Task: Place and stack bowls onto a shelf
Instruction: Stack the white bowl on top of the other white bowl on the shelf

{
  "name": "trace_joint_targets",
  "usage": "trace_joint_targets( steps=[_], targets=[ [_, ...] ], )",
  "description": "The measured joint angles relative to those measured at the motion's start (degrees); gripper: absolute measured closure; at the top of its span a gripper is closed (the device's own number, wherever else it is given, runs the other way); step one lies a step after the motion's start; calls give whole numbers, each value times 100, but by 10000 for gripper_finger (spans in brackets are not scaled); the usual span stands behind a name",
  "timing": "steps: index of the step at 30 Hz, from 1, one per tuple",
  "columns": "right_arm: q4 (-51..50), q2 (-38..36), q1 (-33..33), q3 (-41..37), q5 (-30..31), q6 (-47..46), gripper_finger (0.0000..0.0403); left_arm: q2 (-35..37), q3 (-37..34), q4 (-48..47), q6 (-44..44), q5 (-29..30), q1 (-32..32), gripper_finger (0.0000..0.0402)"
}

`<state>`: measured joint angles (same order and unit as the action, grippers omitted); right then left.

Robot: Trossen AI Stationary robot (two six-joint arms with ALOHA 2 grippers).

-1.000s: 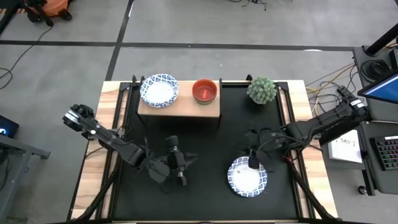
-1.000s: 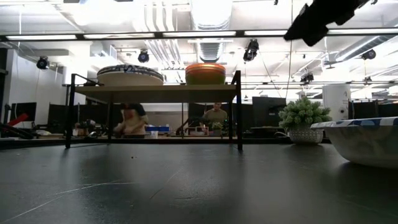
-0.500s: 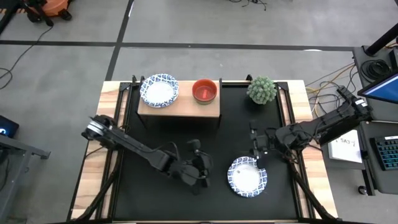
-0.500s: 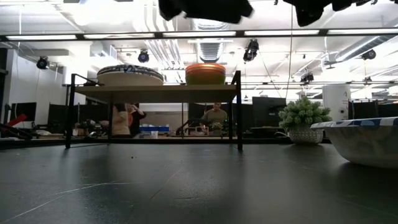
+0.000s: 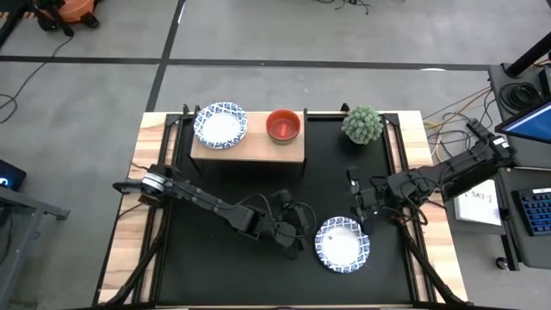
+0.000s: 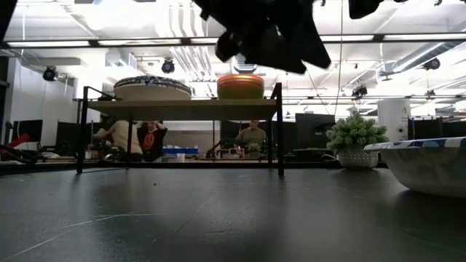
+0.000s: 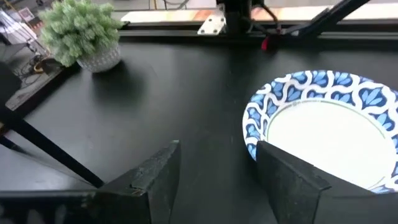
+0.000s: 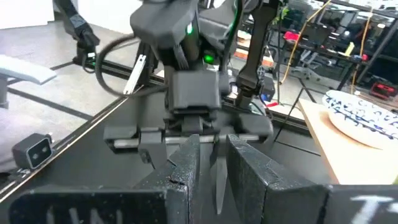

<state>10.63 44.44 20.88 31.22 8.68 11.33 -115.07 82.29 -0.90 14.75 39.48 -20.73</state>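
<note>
A white bowl with a blue patterned rim point(image 5: 342, 244) point(image 7: 329, 130) sits on its base on the black table, near the front right. My left gripper point(image 5: 297, 234) point(image 7: 214, 180) hangs open just to the left of it, above the table, with one finger close to the rim and nothing between the fingers. My right gripper point(image 5: 355, 207) point(image 8: 214, 171) hovers past the bowl's far edge, a narrow gap between its fingers, empty. The wooden shelf point(image 5: 248, 148) at the far side carries another blue-rimmed bowl point(image 5: 220, 123) and a red bowl point(image 5: 283, 125).
A green spiky plant in a pot point(image 5: 362, 124) stands at the far right, beside the shelf. The two arms face each other closely over the bowl. People move in the room behind the shelf point(image 6: 131, 138). Bare black tabletop point(image 5: 215, 267) lies at the near left.
My left gripper has swept toward the table's right edge, from the near middle up to the left side of the bowl on the table. My right gripper has risen a little. The bowl has stayed where it was.
</note>
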Motion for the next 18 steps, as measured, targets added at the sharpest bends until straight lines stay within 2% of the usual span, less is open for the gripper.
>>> trace_joint_targets(
  steps=[11, 15, 18],
  targets=[
    [-52, -84, 24, 2, -32, -106, 335, -488, 19, 342, 296, -7, 2, 202],
    [-57, -84, 24, 2, -28, -118, 335, -741, 21, 818, 317, -414, 13, 202],
    [-69, -84, 24, 2, -26, -125, 335, -927, 23, 1096, 338, -505, 17, 202]
  ],
)
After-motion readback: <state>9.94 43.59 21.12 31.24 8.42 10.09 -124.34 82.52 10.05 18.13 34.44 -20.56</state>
